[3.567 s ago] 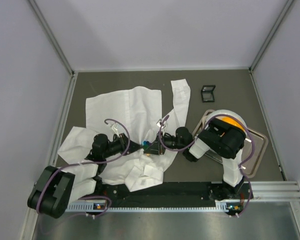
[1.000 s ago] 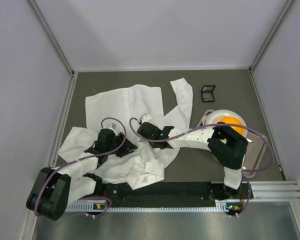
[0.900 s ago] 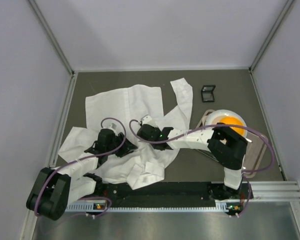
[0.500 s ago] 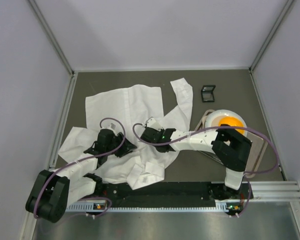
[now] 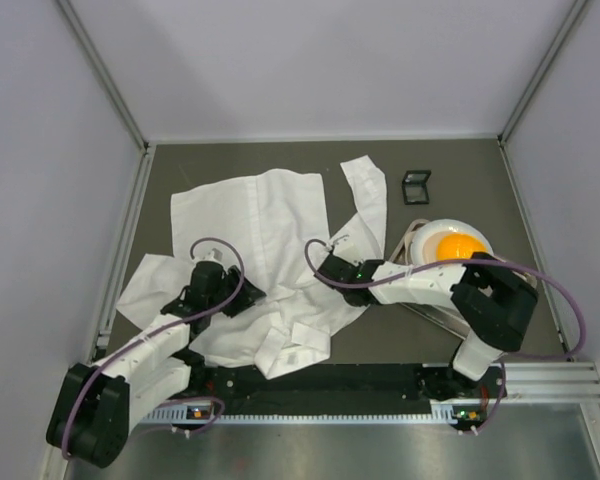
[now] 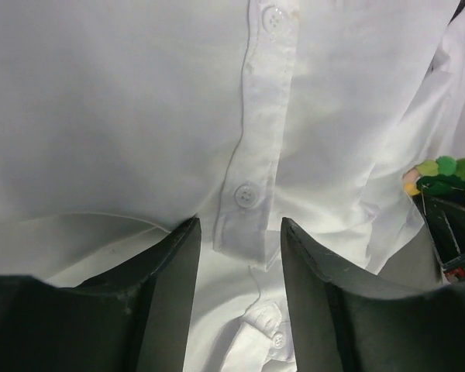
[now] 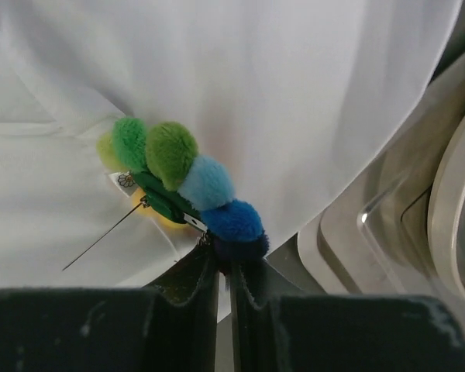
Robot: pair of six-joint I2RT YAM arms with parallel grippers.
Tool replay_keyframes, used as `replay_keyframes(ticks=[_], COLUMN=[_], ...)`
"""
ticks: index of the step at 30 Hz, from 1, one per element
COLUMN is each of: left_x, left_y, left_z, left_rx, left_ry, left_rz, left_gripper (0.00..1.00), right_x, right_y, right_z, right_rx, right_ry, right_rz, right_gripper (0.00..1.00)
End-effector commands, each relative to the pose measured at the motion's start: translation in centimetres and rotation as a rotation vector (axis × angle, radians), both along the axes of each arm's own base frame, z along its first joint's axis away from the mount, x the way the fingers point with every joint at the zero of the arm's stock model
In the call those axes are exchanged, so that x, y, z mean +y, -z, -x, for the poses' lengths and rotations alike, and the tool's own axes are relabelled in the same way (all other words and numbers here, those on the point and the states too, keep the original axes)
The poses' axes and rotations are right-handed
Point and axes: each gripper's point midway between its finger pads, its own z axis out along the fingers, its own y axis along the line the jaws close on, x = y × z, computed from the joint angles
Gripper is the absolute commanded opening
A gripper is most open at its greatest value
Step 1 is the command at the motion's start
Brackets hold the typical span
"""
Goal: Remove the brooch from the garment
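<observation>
Clearly R gripper [image 7: 223,273] pinching brooch [image 7: 194,182], L gripper [image 6: 239,232] agape

I have 3 views. The top camera sits high above the near edge and looks down on the whole counter [image 5: 450,165], far enough to hold the entire shirt [image 5: 250,215]. The left wrist camera looks forward between the fingers of the left claw [image 6: 239,232], very close to the shirt's button strip [image 6: 252,155]. The right wrist camera looks past the right claw [image 7: 225,267], equally close. Both wrist views share the brooch [image 7: 205,184], at the left view's right edge.
</observation>
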Motion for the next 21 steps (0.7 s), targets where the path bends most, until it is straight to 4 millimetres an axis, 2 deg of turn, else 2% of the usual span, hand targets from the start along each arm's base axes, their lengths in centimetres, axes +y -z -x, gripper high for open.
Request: replay_keyframes(ticks=[1,3,9,10,12,15,17,18,20,21], left_x=[1.2,0.7,-3.0,-3.6,-4.7,-5.5,-6.4,-6.6,-7.7,-8.0], left_y=[0.3,-0.4,-4.6,-5.8,-7.5,-9.9,-12.1,-12.8,-14.9,-15.5], left_z=[0.3,0.1,0.1,-0.1,0.2,-0.1,-0.2,-0.1,0.5,0.7], left_rx=[0.002,-0.018,-0.136,-0.166,-0.197,-0.269,-0.352,-0.378,-0.460,-0.487], left_ry=[-0.012,0.016,0.237,0.265,0.335,0.386,0.449,0.467,0.550,0.579], left_rz=[-0.065,-0.049,0.087,0.111,0.171,0.204,0.239,0.253,0.323,0.350], left_gripper=[0.52,0.52,0.52,0.52,0.52,0.58,0.59,0.61,0.61,0.61], right_x=[-3.7,-4.5,-4.1,-3.9,-2.8,-0.8,0.5,1.8,2.9,4.2], right_y=[1.5,1.7,-2.1,-2.5,-3.8,-6.3,-7.7,-9.2,-10.7,-12.2], right_z=[3.3,3.9,2.9,2.9,3.1,3.2,3.4,3.5,3.5,4.1], right_rx=[0.105,0.107,0.021,0.025,0.029,0.026,0.033,0.048,0.063,0.096], right_ry=[0.127,0.145,0.121,0.112,0.058,-0.052,-0.120,-0.174,-0.215,-0.274], right_rz=[-0.018,-0.015,-0.080,-0.088,-0.146,-0.245,-0.309,-0.390,-0.487,-0.589], right_gripper=[0.00,0.00,0.00,0.00,0.00,0.00,0.00,0.00,0.00,0.00])
